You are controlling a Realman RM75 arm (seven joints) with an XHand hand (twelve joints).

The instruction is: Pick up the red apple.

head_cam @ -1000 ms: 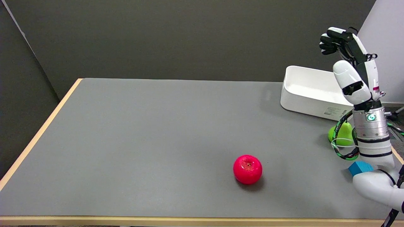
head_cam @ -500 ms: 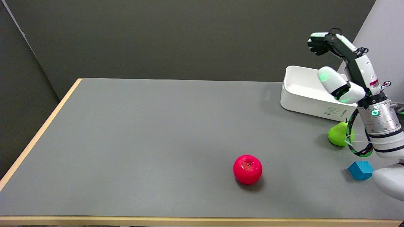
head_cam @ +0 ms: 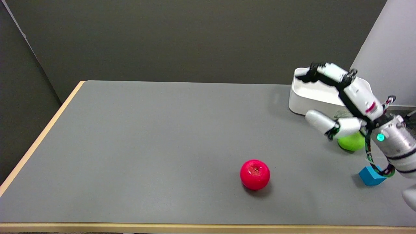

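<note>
Red apple (head_cam: 255,174) sits upright on the grey bench (head_cam: 146,146), stem dimple upward, free on all sides. To its right and well apart, the right hand (head_cam: 341,100) hangs in the air with thumb and fingers spread, holding nothing, probably shaped to close around the apple.

The apple (head_cam: 255,174) is a glossy, uniform red, and it lies on a table (head_cam: 146,146) of plain matte grey edged with a pale wood-coloured band. The hand (head_cam: 341,100) is white with black parts, near a white bin (head_cam: 312,97), a bright green pear (head_cam: 352,143) and a blue block (head_cam: 370,176).
</note>
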